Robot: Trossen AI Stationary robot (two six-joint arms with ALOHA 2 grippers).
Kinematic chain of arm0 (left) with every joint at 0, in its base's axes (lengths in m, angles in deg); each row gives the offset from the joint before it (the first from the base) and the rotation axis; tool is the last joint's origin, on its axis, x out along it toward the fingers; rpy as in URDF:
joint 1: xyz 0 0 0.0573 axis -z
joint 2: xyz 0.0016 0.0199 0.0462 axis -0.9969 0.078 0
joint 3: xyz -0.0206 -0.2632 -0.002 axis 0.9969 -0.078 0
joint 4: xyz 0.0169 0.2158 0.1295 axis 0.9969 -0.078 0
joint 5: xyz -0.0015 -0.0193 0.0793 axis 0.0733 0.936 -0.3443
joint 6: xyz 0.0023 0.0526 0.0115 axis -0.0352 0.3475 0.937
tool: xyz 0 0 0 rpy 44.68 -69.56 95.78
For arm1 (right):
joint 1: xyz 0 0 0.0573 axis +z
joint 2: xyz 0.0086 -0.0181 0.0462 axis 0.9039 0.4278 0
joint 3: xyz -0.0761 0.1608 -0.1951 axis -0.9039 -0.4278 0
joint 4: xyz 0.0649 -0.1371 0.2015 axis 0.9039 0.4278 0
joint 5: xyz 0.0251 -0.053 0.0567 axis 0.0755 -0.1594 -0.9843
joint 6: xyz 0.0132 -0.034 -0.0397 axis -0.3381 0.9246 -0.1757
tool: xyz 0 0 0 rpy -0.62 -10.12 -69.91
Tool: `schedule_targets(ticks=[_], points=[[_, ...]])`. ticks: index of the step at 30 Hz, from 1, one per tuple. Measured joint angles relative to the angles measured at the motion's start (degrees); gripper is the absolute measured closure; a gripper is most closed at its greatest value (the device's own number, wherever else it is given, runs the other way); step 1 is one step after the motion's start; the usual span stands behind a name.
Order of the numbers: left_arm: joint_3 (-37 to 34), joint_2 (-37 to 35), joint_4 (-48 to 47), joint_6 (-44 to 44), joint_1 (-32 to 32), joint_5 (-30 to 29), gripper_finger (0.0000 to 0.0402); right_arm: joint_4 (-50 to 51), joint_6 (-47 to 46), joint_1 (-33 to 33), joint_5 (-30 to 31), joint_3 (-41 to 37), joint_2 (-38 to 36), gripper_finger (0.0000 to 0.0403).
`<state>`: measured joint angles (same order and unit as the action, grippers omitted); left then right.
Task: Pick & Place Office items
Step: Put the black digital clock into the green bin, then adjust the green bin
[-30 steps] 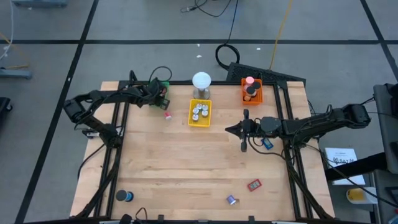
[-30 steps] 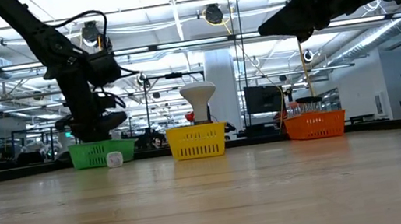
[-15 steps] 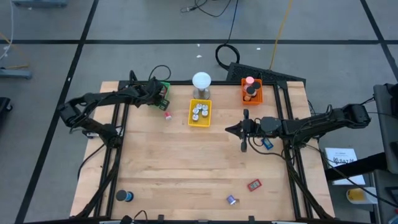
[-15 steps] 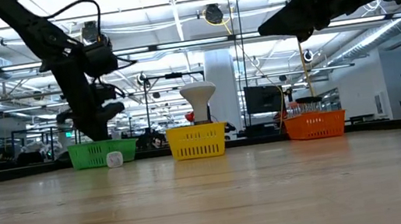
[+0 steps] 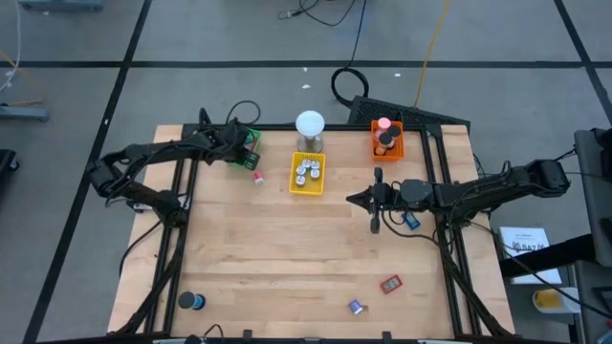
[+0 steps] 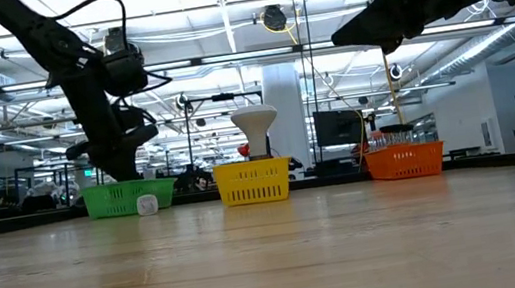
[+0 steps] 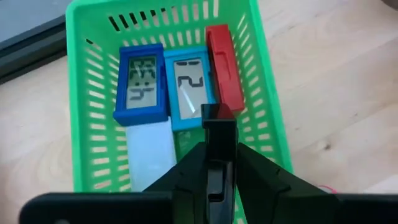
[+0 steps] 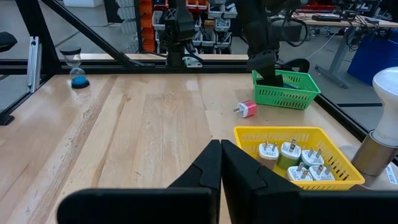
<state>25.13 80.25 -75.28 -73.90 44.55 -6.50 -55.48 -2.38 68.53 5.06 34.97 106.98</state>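
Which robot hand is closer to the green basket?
The left one. The left gripper hangs right over the green basket, above the little clocks inside. The right gripper waits shut, across the table past the yellow basket.

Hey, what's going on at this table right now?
A two-armed robot is sorting small office items into coloured trays. The left gripper hangs over the green tray at the table's far left, which holds a dark blue piece, a light blue piece and a red piece. The right gripper is shut and holds nothing, waiting in the air near the middle right. The yellow tray holds white plug adapters. A red item lies loose near the front.
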Motion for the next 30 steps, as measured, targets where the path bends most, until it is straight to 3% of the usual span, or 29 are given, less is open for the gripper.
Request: schedule_targets(ticks=[10,14,20,25,30], points=[[7.77,-0.02,-1.14,2.71,3.55,0.15,0.0220,0.00,0.00,0.00,0.00,0.00,0.00,0.0403],[8.38,0.10,0.61,3.33,5.67,0.11,0.0203,0.00,0.00,0.00,0.01,0.00,0.00,0.0403],[8.38,3.76,3.80,3.16,5.06,0.22,0.0262,0.00,-0.13,0.00,0.00,0.00,0.00,0.0403],[8.38,8.91,9.14,4.79,3.91,4.09,0.0322,-0.02,-0.04,0.00,0.00,0.00,0.00,0.0403],[8.38,12.41,10.01,5.35,1.93,0.43,0.0357,-0.02,-0.02,0.00,0.01,0.00,-0.01,0.0403]])
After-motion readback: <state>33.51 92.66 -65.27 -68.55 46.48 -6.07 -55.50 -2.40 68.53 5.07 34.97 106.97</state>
